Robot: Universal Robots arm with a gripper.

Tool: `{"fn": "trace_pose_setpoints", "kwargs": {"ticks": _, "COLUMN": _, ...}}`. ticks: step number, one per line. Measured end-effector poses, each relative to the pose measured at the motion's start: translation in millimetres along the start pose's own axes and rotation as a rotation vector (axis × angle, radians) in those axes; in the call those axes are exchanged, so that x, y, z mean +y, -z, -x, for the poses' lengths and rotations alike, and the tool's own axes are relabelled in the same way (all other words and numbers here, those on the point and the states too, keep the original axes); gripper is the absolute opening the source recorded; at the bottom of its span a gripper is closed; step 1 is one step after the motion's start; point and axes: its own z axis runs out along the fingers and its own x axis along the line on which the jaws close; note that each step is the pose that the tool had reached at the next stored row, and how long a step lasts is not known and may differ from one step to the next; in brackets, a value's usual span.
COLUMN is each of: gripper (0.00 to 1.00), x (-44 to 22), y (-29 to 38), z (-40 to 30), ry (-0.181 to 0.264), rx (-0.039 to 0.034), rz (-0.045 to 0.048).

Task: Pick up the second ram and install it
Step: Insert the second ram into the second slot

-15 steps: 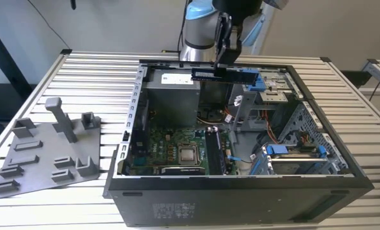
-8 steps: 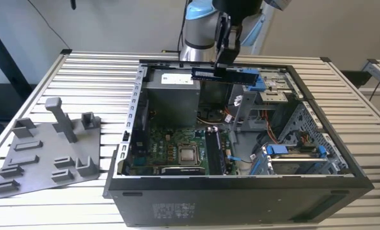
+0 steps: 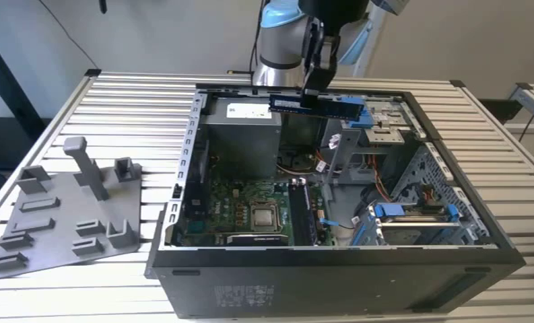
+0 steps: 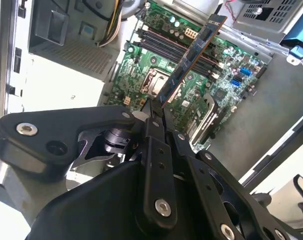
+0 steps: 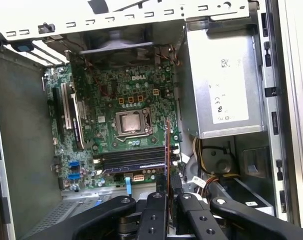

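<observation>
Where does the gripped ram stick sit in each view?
Exterior view: second ram held level by the gripper above the case's far side.
Second wrist view: second ram slants away from the gripper, over the motherboard.
First wrist view: second ram edge-on, a thin strip at the memory slots' end.
Shared landmark: silver CPU socket.

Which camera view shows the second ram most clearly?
The exterior view: the second ram shows its broad face, held above the case. The second wrist view shows it obliquely; the first wrist view, edge-on.

Plain pale wall, white slatted metal table, soft even light
</observation>
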Motion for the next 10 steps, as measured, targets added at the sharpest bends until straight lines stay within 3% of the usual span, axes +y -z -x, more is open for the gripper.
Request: {"fn": "trace_pose_setpoints", "kwargs": {"ticks": 10, "gripper": 0.14, "x": -0.1, "y": 0.0, "z": 0.0, "ry": -0.088, "rx": -0.0038, "rz": 0.0007}}
